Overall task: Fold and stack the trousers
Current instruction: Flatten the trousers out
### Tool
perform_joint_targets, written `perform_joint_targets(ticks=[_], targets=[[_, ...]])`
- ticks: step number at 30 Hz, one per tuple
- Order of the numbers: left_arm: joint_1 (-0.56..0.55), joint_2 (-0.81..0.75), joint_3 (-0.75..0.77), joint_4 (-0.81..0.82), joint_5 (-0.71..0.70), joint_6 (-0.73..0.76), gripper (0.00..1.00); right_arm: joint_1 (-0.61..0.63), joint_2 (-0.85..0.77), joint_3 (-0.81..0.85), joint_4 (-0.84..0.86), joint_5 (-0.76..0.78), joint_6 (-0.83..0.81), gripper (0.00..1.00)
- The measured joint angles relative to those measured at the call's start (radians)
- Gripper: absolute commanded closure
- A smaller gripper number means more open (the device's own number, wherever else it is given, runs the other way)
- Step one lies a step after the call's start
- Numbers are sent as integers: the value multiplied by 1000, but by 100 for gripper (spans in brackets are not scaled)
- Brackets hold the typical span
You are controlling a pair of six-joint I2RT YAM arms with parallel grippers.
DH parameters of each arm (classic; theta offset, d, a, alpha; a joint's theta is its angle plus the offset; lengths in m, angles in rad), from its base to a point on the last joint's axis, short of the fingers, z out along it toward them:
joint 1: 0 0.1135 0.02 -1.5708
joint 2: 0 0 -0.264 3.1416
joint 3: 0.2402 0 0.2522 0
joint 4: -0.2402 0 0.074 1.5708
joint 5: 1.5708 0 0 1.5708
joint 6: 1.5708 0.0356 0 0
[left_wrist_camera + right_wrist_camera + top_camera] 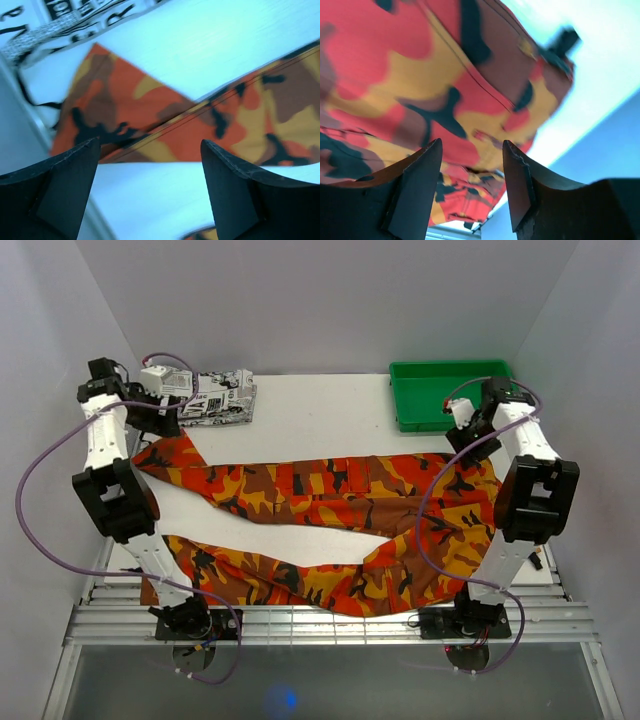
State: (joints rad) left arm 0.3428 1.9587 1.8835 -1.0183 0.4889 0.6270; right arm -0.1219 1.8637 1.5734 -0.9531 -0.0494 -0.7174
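The trousers [330, 490], in orange, red, yellow and black camouflage, lie spread on the white table [320, 415]. Their two legs run left and the waist lies at the right. My left gripper [162, 426] hovers over the far leg's hem at the left. Seen from the left wrist, that gripper [150, 142] stands wide open above the hem [115, 110], with nothing between its fingers. My right gripper [462, 440] hangs over the waist end. From the right wrist, this gripper [472, 142] is open, its jaws partly apart and empty above the bunched cloth [420, 75].
A folded black-and-white newspaper-print garment [220, 398] lies at the back left, just beyond the left gripper, and shows again at the top of the left wrist view [75, 15]. A green bin [425, 395] stands at the back right. Grey walls close in on both sides.
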Motion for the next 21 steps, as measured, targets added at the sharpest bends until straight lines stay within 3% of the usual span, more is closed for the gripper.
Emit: perform_joint_targets(ticks=[4, 11, 17, 20, 21], targets=[[72, 120, 105, -118, -24, 250, 22, 79, 48, 24, 7, -4, 6, 44], [121, 255, 38, -251, -60, 673, 21, 126, 156, 28, 36, 21, 8, 46], [123, 253, -31, -226, -78, 870, 24, 148, 176, 26, 58, 29, 14, 47], [123, 254, -71, -196, -85, 922, 39, 154, 176, 10, 83, 39, 13, 47], [123, 254, -76, -189, -86, 932, 56, 156, 176, 0, 92, 47, 13, 47]])
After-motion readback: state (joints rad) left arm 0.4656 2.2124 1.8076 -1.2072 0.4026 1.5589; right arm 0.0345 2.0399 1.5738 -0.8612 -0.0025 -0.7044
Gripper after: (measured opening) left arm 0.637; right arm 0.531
